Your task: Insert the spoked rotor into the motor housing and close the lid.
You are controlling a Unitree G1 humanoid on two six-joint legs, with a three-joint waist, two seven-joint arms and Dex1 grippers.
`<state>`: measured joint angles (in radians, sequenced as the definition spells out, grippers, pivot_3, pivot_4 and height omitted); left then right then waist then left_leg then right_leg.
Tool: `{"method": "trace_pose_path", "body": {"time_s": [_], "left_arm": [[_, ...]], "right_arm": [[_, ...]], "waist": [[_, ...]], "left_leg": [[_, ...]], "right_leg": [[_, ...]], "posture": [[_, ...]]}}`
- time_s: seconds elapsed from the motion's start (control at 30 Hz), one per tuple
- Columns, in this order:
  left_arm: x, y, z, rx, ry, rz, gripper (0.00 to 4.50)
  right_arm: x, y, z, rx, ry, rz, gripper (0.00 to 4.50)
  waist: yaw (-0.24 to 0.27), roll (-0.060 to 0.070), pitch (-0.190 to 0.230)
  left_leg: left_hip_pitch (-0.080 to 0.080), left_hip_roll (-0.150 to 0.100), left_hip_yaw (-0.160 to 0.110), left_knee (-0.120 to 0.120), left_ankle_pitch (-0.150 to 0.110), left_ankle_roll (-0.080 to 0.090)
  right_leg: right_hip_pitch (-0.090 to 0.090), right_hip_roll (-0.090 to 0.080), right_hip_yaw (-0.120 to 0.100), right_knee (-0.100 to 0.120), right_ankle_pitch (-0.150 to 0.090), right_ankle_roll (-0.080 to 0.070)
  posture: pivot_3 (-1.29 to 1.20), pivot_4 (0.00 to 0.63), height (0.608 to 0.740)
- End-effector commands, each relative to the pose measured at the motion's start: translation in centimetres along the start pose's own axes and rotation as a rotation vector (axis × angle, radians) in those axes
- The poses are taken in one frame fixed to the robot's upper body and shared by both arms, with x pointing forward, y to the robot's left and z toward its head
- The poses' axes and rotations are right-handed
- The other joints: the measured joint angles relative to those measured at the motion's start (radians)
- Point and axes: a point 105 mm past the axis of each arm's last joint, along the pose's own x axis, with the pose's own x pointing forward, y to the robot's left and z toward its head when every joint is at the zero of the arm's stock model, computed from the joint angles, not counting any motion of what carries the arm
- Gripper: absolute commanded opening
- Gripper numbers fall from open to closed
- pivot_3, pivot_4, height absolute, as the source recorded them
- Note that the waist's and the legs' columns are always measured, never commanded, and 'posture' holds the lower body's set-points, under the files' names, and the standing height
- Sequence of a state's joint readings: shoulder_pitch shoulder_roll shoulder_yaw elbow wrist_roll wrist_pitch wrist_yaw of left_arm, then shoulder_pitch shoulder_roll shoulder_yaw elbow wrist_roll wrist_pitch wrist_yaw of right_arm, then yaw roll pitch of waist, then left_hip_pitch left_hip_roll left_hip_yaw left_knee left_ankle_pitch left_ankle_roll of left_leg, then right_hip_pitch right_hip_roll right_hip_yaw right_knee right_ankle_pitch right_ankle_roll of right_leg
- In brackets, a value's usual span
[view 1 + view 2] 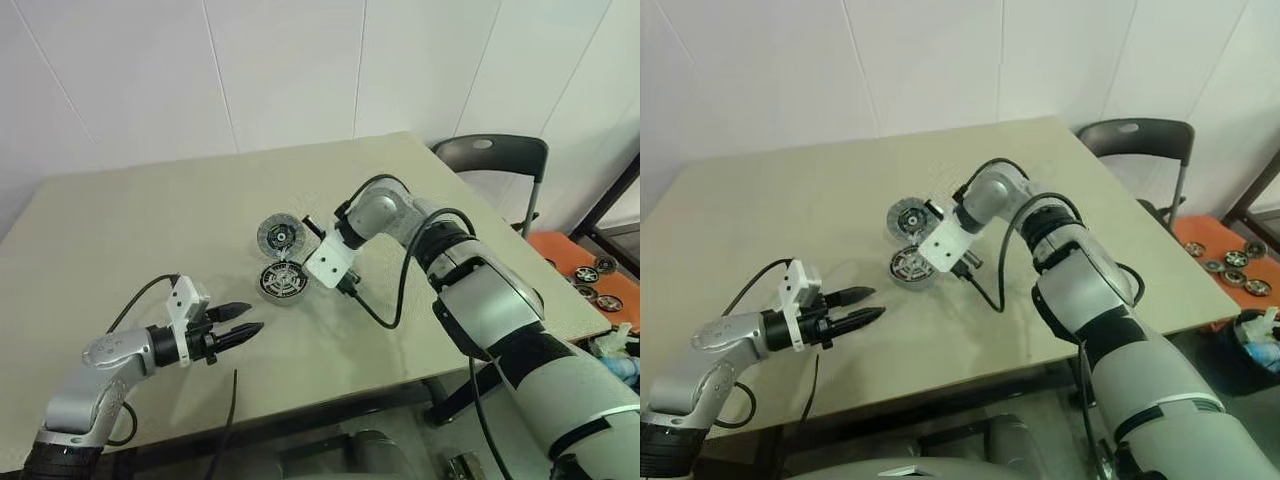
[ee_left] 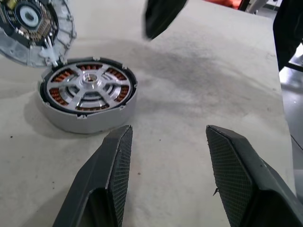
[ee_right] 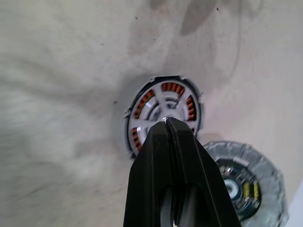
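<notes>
The motor housing stands near the middle of the table, a short silvery cup with copper windings. The spoked rotor lies seated inside it, pale spokes over the windings. The lid, a grey disc, stands tilted just behind the housing, touching its rim. My right gripper hangs above the housing, shut, with nothing between its fingers. My left gripper stands open and empty, a short way in front of the housing and pointing toward it.
A black chair stands past the table's far right corner. Beside it an orange tray holds several more motor parts. A loose black cable hangs near the table's front edge by my left arm.
</notes>
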<state>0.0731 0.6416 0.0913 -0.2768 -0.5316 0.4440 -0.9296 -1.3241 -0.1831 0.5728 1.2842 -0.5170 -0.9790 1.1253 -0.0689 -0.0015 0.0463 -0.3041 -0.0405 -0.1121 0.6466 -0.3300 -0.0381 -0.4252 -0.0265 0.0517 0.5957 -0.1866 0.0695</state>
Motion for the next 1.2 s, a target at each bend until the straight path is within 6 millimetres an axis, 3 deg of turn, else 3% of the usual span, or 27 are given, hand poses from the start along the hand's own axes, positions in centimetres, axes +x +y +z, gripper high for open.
{"method": "trace_pose_path", "body": {"time_s": [0.03,0.13,0.3,0.63,0.83,1.2], "left_arm": [[-0.3,-0.2,1.3,0.043,-0.04,0.021,2.68],[-0.4,-0.1,1.3,0.043,-0.04,0.04,2.68],[-0.5,-0.2,1.3,0.038,-0.041,0.045,2.68],[-0.3,-0.3,1.2,0.022,-0.058,0.057,2.68],[-0.2,-0.2,0.9,0.004,-0.063,0.068,2.68],[-0.3,-0.3,0.9,-0.002,-0.067,0.085,2.68]], "right_arm": [[-0.2,-1.2,-0.4,-0.063,0.077,-0.025,0.54],[0.4,-1.2,-1.2,-0.093,0.153,-0.021,1.54],[0.6,0.6,-3.2,-0.131,0.286,0.085,3.22],[1.4,0.6,-2.7,-0.129,0.258,0.071,3.22],[1.9,-0.1,-1.2,-0.144,0.18,0.063,3.22],[3.1,1.2,-0.8,-0.151,0.15,0.113,3.22]], "waist": [[0.0,0.0,0.0],[-0.002,0.0,0.0],[-0.002,0.0,0.0],[-0.003,0.0,0.0],[-0.004,0.0,0.0],[-0.003,0.0,0.0]], "left_leg": [[0.0,0.0,0.0,0.0,0.0,0.0],[0.0,-0.001,0.0,0.0,0.0,0.0],[0.0,-0.001,0.0,0.0,0.0,0.0],[0.0,0.0,0.0,0.0,0.0,0.0],[0.0,0.0,0.0,0.0,0.0,0.0],[0.0,0.0,0.0,0.0,0.0,0.0]], "right_leg": [[0.0,0.0,0.0,0.0,0.0,0.0],[0.0,0.0,0.001,0.0,0.0,0.0],[-0.001,0.001,0.0,0.001,0.0,0.0],[0.0,0.001,0.0,0.001,0.0,0.0],[0.0,0.001,0.0,0.001,0.0,0.0],[0.0,0.001,0.0,0.001,0.0,0.0]], "posture": [[0.0,0.0,0.74],[0.0,0.0,0.74],[0.0,0.0,0.74],[0.0,0.0,0.74],[0.0,0.0,0.74],[0.0,0.0,0.74]]}}
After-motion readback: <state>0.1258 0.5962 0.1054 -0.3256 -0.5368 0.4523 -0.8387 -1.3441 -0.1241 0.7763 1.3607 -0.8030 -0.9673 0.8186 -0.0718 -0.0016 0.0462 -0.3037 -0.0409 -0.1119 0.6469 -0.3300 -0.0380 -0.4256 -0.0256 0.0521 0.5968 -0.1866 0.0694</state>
